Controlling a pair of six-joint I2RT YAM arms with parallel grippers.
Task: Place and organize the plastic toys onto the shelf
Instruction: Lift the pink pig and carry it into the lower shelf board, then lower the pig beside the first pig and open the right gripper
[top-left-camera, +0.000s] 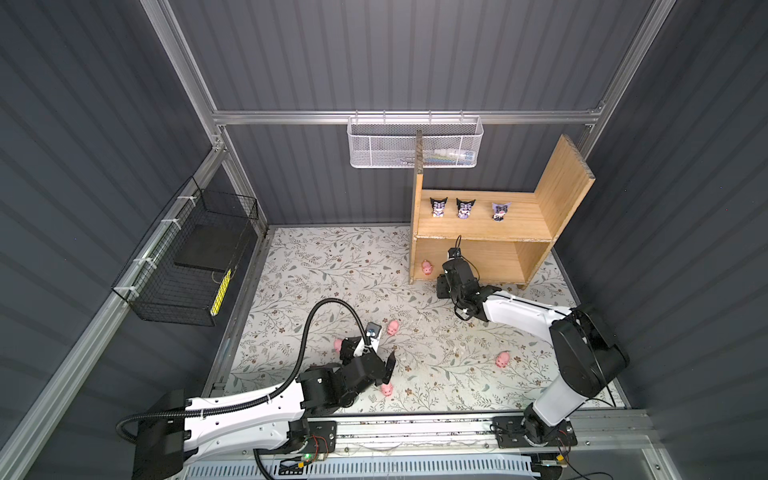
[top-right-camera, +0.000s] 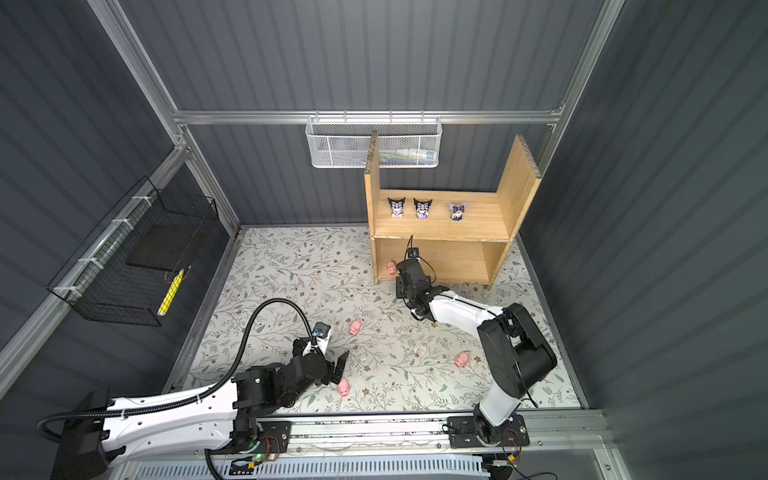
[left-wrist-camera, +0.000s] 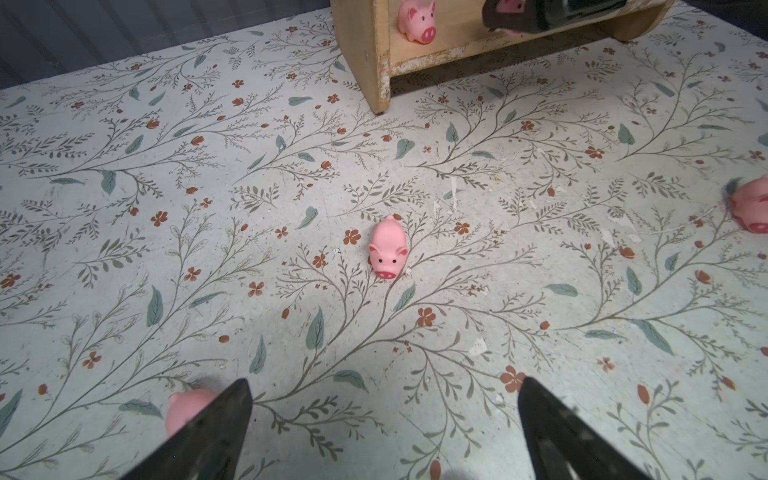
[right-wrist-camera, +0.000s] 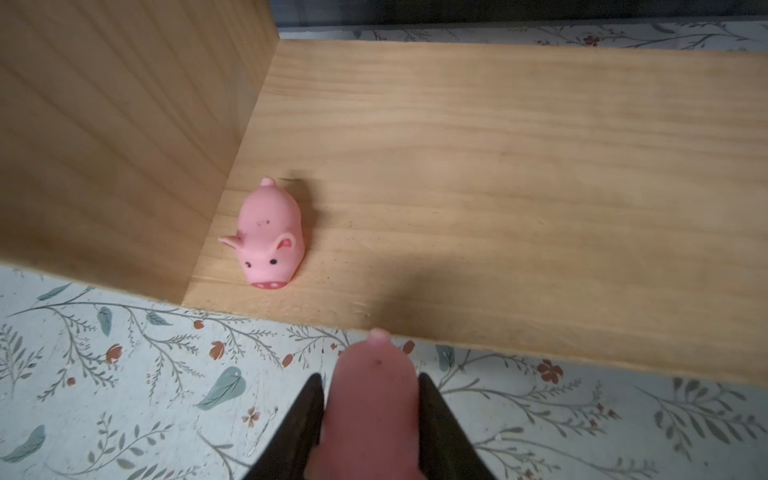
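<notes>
Six pink pigs show, each small and rounded, with black dot eyes, a darker snout and a nub tail. The shelved pig stands on the lower level of the shelf, just beside its left side board. The held pig is clamped between the fingers of the right gripper at that level's front edge, tail first.

Four lie on the floral bench: a middle pig, a right-side pig nearer the right edge, a front pig near the front edge, and a half-hidden pig behind one finger of the left gripper, possibly touching it. That gripper's fingers stand wide apart, empty.

On the upper level a black-hooded figurine, a second black-hooded figurine and a lavender-hooded figurine stand upright in a row. The shelf stands in the bench's far right corner.
</notes>
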